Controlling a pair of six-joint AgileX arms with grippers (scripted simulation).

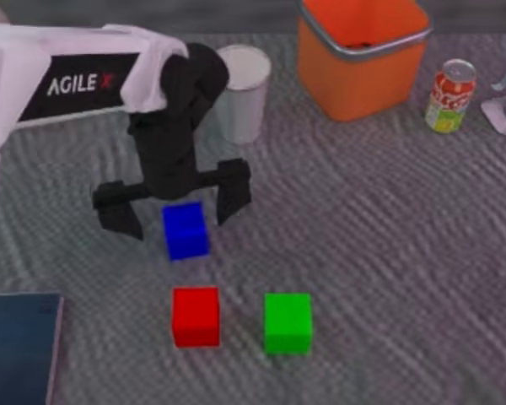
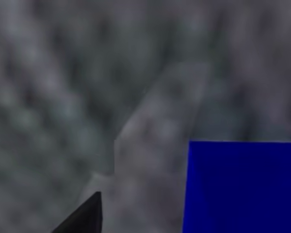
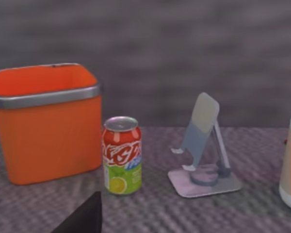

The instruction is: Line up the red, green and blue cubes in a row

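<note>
- Left gripper [image 1: 174,205]: hanging over the blue cube [image 1: 185,230], fingers spread wide to either side, gripping nothing.
- Blue cube: sitting behind the row, evidently awaiting pickup.
- Red cube [image 1: 196,315], green cube [image 1: 287,321]: lying side by side, apart, forming the row's start.
- Right arm: appearing in no view except a dark fingertip in its own wrist camera; finger state impossible to tell.

An orange bin [image 1: 363,63] with a grey rim stands at the table's far side, with a white cup [image 1: 242,93] to its left, a soda can [image 1: 450,95] and a phone stand [image 3: 203,150] to its right, and a dark blue book [image 1: 18,346] at the near left corner.
</note>
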